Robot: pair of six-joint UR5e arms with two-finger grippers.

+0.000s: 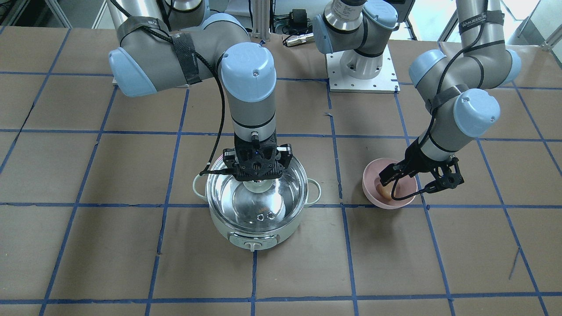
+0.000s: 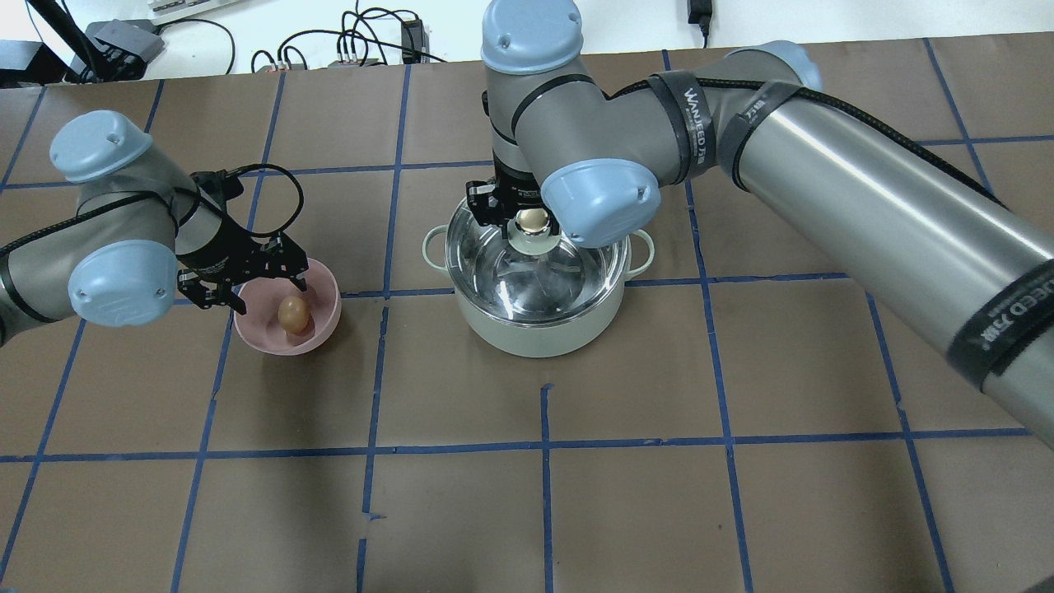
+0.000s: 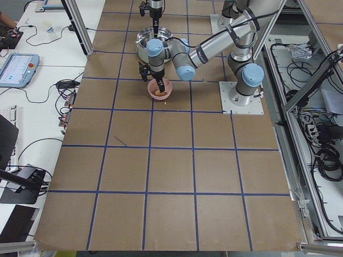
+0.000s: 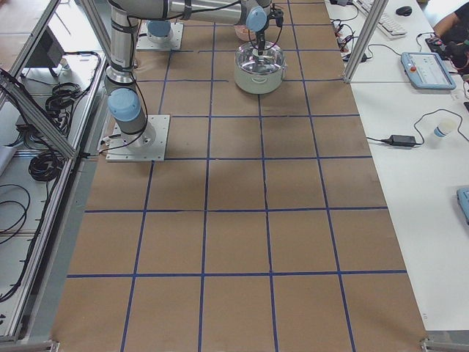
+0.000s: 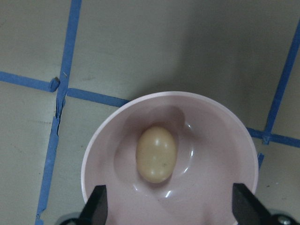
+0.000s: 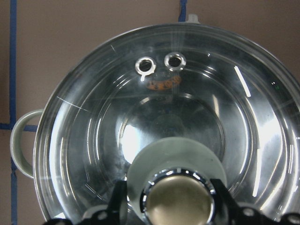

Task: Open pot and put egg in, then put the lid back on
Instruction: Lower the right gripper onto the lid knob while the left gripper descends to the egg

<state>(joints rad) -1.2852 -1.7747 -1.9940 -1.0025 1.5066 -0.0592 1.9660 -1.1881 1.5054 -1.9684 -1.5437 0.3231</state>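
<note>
The task is at its first step, opening the pot: the lid (image 6: 187, 117) sits seated on the rim of the pot (image 1: 263, 237), and nothing has gone in yet. The egg (image 5: 156, 153) lies on its side in the bottom of the pink bowl (image 2: 329, 284), which stands on the surface (image 1: 131, 263) near the pot, on the left arm's side.

The right arm reaches out over the pot with its wrist pointing straight down. The right gripper (image 6: 177, 201) is set around the knob (image 2: 533, 221), one jaw close on either side; whether they actually press on it cannot be told. The next move probably calls for a firm hold on the knob and a straight lift, so that the glass dome clears the rim without tipping or dragging the pot.

The left arm is bent low with its wrist angled down over the bowl. The left gripper (image 5: 171, 197) hangs above the egg, jaws spread wide and holding nothing, placed to descend once the pot is open.
</note>
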